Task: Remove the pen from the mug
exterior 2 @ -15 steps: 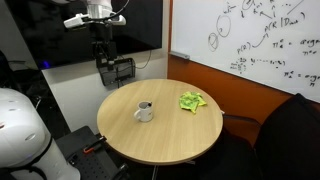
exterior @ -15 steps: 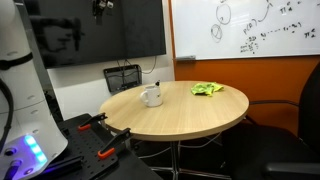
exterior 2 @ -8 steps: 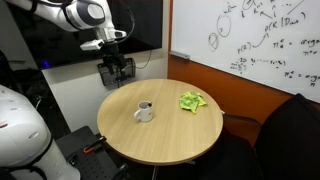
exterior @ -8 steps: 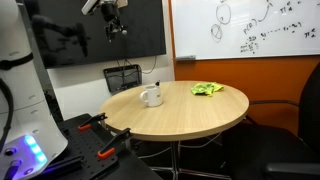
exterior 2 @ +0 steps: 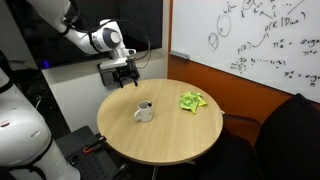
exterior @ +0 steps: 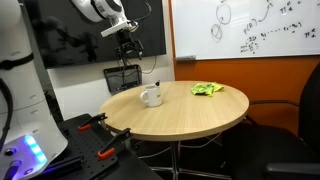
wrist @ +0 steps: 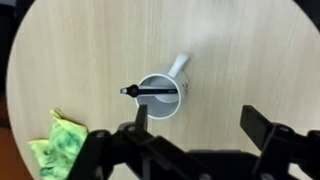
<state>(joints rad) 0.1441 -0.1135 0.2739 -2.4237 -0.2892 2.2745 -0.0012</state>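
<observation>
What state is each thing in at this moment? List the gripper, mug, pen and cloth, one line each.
Gripper: open, empty, up in the air.
Mug: upright on the table, pen inside.
Pen: in the mug, tip past the rim.
Cloth: crumpled, on the table, apart from the mug.

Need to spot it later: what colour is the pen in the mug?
Black pen, lying across the white mug; clearest in the wrist view.

In an exterior view the camera sits low, near the rim of the table [exterior: 190,118], and looks across it toward the whiteboard [exterior: 250,30]. In an exterior view set higher, seemingly farther back, it looks down on the table [exterior 2: 170,145]. The wrist view faces straight down, with the tool [wrist: 198,125] along its bottom edge. All three share the table and the mug [wrist: 160,98].
</observation>
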